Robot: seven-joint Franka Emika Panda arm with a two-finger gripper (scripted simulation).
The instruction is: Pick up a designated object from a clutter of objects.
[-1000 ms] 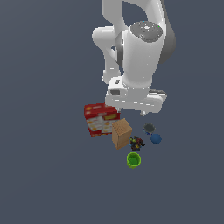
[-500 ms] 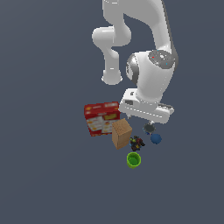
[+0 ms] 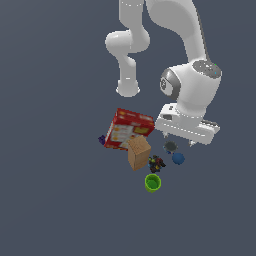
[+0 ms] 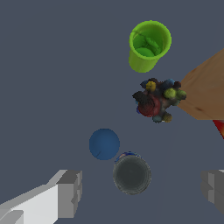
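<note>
Small squat can point(image 4: 131, 174), dark grey top, a sliver of blue side, possibly patterned, sits beside the blue ball point(image 4: 104, 144), between the gripper's point(image 4: 142, 192) spread fingers.

Exterior view looks down from afar; wrist view close, straight down — both share, seemingly, the green cup point(image 3: 153, 183) point(image 4: 148, 45).

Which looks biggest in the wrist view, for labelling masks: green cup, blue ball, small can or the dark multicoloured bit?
1. Dark multicoloured bit and green cup: about alike, too close to rank.
2. Small can.
3. Blue ball, only slightly smaller than the can.
</note>
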